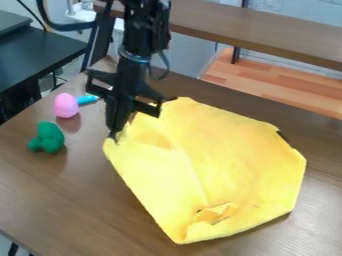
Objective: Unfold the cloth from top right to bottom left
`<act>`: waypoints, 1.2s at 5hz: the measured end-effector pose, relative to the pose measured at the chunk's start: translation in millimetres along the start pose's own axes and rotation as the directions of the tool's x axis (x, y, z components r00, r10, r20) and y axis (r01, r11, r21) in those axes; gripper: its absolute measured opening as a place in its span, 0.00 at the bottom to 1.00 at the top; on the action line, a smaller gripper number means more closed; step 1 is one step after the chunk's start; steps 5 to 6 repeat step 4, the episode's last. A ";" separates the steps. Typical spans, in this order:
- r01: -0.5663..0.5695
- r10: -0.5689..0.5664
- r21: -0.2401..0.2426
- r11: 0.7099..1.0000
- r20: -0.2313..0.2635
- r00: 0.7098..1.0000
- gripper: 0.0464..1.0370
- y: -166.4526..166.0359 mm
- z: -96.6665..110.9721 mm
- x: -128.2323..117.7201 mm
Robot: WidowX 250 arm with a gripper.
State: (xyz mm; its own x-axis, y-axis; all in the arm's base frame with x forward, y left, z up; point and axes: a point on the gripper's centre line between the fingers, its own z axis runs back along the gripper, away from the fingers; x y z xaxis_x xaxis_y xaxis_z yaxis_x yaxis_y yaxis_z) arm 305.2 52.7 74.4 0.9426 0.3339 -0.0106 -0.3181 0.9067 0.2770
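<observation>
The gripper (pixel 115 134) points down at the left corner of the yellow cloth (pixel 234 145), shut on the cloth's edge. The cloth spreads over the middle and right of the brown table, with a shallow crease running down from the gripper side. Near its lower edge, a small fold stands up with a gap beneath it. The far right edge shows a short dark spot, and the bottom corner lies toward the table's front.
Left of the gripper are a pink egg-shaped object (pixel 66 105), a blue object (pixel 87 100) and a green lumpy toy (pixel 47 138) on the table (pixel 73 200). Behind the table stands a wooden shelf (pixel 267 35); a black surface (pixel 40 55) is at upper left.
</observation>
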 end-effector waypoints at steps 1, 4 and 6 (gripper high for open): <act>-0.003 0.002 0.084 0.996 0.016 1.000 0.17 4.7 2.3 -0.7; 0.101 -0.136 0.200 0.974 0.170 0.976 0.95 -24.6 28.8 7.4; 0.101 -0.136 0.200 0.974 0.170 0.976 0.95 -24.6 28.8 7.4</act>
